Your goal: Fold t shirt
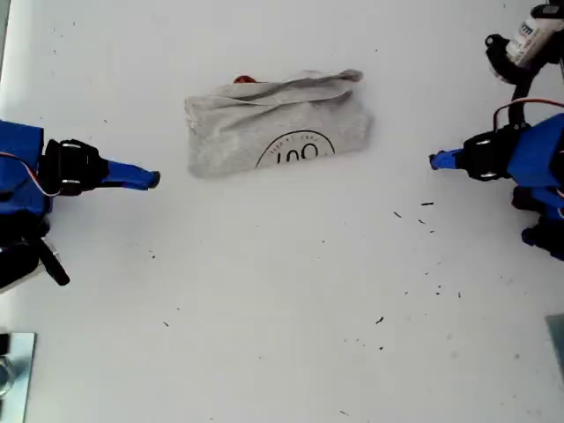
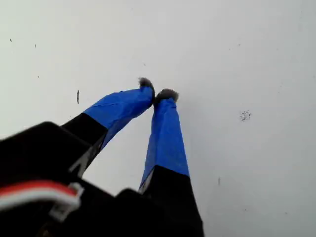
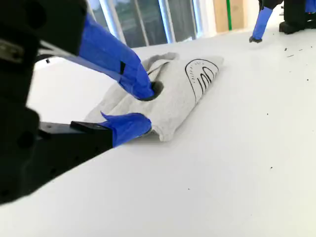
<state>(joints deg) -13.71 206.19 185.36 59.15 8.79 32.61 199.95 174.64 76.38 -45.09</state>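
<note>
**Shirt folded, arms drawn back**

The t shirt (image 1: pixel 278 132) lies on the white surface (image 1: pixel 282 335) as a compact grey bundle, half of its black print showing, a scrap of rust-orange peeking from the far edge. The folding looks essentially done; at most a loose top flap could want smoothing.

My first tool (image 2: pixel 154 94) has its tips pressed together over bare surface, holding nothing. My second tool (image 3: pixel 143 106) is spread, near the bundle's end but apart from it in the exterior view, at that view's left.
</note>
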